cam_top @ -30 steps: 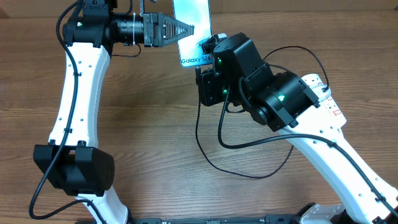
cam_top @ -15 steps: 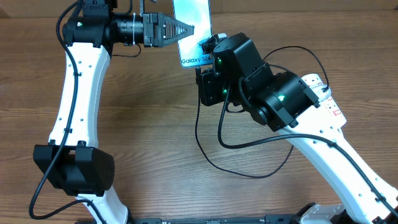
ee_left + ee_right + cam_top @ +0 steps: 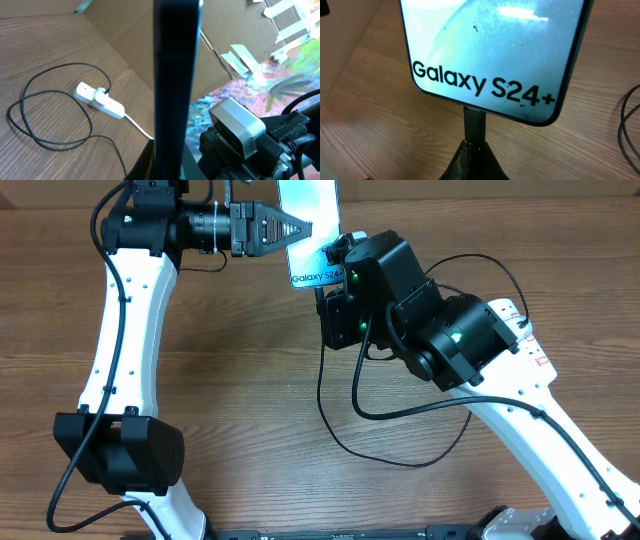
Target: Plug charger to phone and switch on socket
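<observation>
Two tools were both pinching: the left tool clamped the phone by its edge above the worktop, and the right tool gripped the charger by its tip at the phone's bottom edge. A skewed push could twist the phone loose or bend the tip.
</observation>
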Controlling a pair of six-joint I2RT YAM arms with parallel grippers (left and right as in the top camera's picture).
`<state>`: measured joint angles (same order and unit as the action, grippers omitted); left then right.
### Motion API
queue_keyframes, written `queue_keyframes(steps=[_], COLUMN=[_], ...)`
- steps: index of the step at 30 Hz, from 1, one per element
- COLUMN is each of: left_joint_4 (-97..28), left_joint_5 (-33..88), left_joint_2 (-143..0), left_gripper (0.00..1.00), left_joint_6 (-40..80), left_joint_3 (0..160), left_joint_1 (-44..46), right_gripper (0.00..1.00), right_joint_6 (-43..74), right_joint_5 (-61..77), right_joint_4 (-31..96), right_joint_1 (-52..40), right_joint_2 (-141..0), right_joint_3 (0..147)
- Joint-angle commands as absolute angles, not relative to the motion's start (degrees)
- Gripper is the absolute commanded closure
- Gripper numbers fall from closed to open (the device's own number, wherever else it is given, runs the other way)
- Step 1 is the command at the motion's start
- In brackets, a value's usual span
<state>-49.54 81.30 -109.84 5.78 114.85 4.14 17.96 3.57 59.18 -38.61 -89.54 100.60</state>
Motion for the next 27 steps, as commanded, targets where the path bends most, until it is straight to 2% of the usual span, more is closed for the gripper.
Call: queue_keyframes(steps=[1, 17, 18, 21, 27], left_joint_4=[-49.5, -49.5, -49.5, -49.5, -49.6], left_joint_5=[84.1, 85.0, 83.9, 79.4, 74.5], left_joint_2=[-109.4, -109.4, -109.4, -109.4, -109.4], left_gripper=[0.96, 0.96, 0.96, 0.96, 0.96], left_joint_6=[6.4, 10.8, 10.7, 10.7, 10.7], left_joint_3=[115.7, 115.7, 115.7, 115.7, 115.7], left_joint_1=[4.2, 4.2, 4.1, 4.1, 4.2], right_gripper=[0.96, 0.96, 0.95, 0.82, 0.73], right_joint_6=[17.5, 17.6, 17.6, 17.6, 17.8], right_joint_5=[2.1, 0.5, 0.5, 0.5, 0.5], right_joint_4=[58.3, 56.6, 56.7, 57.3, 59.7], right_joint_1=[-38.5, -38.6, -38.6, -38.5, -38.5], right_joint_2=[-89.3, -89.4, -89.4, -89.4, -89.4], right_joint_3=[103.2, 103.2, 103.2, 103.2, 103.2])
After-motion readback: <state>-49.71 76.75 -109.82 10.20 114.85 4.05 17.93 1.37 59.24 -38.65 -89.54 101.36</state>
